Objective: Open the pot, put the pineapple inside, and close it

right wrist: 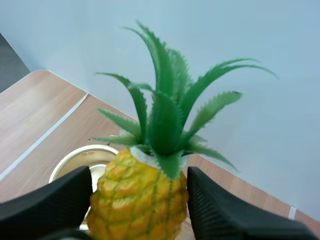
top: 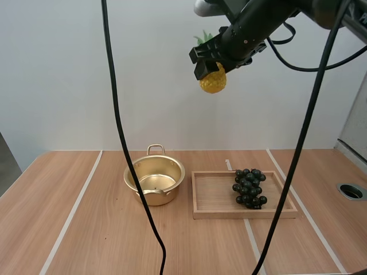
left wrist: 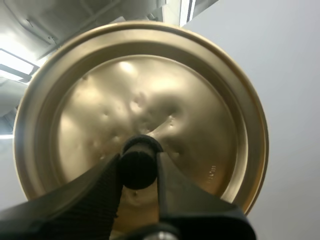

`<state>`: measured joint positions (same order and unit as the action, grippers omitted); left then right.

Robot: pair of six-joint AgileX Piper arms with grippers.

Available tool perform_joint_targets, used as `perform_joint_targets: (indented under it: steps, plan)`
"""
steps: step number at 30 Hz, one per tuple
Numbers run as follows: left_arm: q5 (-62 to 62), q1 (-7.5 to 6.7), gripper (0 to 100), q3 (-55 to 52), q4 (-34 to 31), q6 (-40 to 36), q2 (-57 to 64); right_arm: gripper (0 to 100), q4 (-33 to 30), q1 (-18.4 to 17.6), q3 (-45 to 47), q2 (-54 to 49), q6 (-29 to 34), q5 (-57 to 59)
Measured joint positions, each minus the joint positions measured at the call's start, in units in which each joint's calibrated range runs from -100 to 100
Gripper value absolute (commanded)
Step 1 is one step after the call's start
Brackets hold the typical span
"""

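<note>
Closest in the left wrist view: two black fingers (left wrist: 95, 200) of the left pincer (left wrist: 139, 170), pinched from both sides on the black knob (left wrist: 138, 161) of the lid (left wrist: 165, 95). Behind the knob, the lid's round golden face, dented in places, with a raised rim all around.

Closest in the right wrist view: the right pincer (right wrist: 139, 200), closed on the pineapple (right wrist: 135, 192), ribbed inner faces pressed to both sides of the yellow body. Above the fingers, the green leaf crown (right wrist: 165, 120), upright and fanned out. Beyond and below the fruit, part of the pot (right wrist: 75, 160), open, on the wooden counter (right wrist: 30, 110).

From the high view, front to back: bare wood of the counter, crossed by white tape lines (top: 71, 215). Then the golden pot, uncovered and upright, one loop handle toward the back. Just beside it to the right, but not touching, a wooden tray (top: 212, 197) with a bunch of dark grapes (top: 248, 188) lying in it. Highest, and nearer than the pot, the right pincer on its black arm (top: 258, 23), gripping the pineapple well above the counter, clear of pot and tray. Yellow body hanging below the fingers, green leaves peeking out behind them.
</note>
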<state>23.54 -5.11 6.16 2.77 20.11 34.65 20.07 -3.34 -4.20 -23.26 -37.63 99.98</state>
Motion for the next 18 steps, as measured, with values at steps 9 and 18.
perform_joint_targets:
  steps: [9,18]
  plan:
    - [-4.4,0.00,0,0.0,0.0,0.0,0.7,0,-3.5,0.0,0.0,-0.6,3.2,-9.2]
    - [-4.8,0.00,0,0.0,0.0,0.0,2.6,0,-21.8,1.0,0.0,-0.6,16.2,-25.6]
